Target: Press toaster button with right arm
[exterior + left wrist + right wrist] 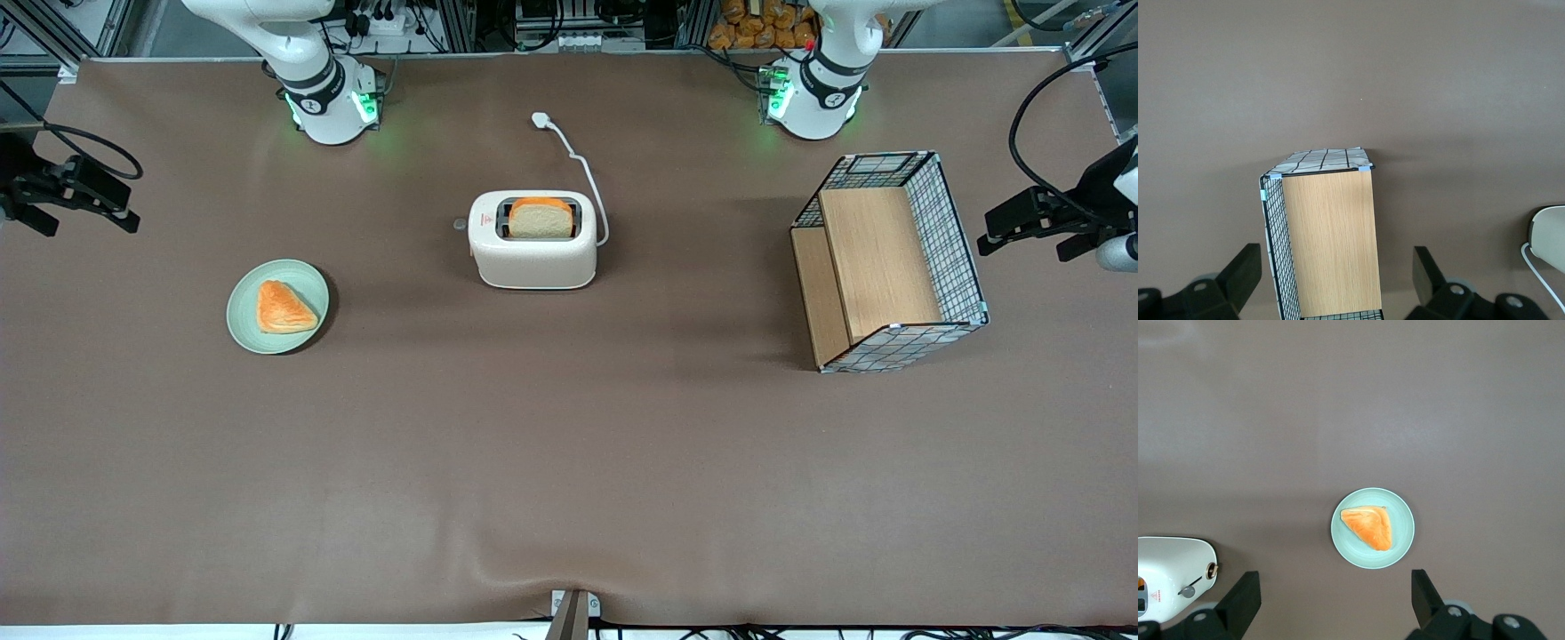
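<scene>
At the counter's working-arm edge, the black two-finger hand (76, 200) hangs released, fingers spread. The small round grey toaster button (460, 224) juts from the cream-white rounded toaster (533, 242)'s short end, facing that hand, well apart.

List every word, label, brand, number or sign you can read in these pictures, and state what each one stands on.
Nothing can be read as text.
Small red logo on the toaster, top face beside the slot: too small to read.
The toaster button, plate and basket show no writing.
The gripper, open, hangs above the table near the plate; no writing.
</scene>
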